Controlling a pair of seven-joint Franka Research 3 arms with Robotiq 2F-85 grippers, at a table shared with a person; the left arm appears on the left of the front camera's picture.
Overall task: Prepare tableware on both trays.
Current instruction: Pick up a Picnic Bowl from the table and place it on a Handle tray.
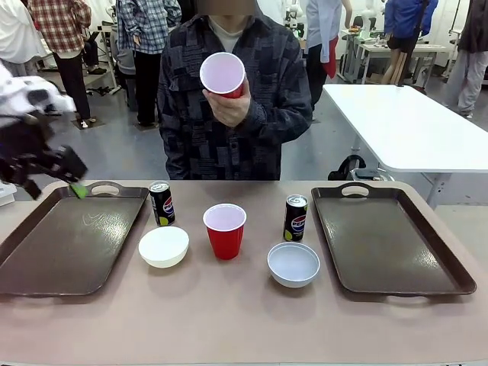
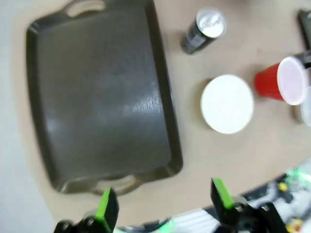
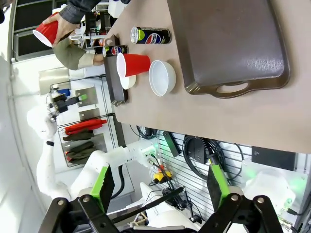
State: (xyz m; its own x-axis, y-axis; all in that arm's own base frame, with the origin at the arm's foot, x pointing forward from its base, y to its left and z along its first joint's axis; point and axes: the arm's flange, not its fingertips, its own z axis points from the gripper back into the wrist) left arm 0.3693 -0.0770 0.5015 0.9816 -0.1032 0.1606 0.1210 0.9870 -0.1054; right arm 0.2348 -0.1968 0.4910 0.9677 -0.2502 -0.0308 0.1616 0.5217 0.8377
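Left fingers point(image 2: 108, 209), spread and empty, hover above a handle slot of the left tray point(image 2: 97, 97), the right fingers point(image 3: 103, 187) equally spread off the desk point(image 1: 229, 320) edge near the right tray point(image 3: 228, 39), while the front view catches a person's hand point(image 1: 229, 107) raising a red cup point(image 1: 223, 74).

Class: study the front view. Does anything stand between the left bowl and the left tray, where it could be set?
Nothing visible does. The left bowl sits just beside the left tray, with a strip of bare table between them. The nearest can stands behind the bowl, off that path.
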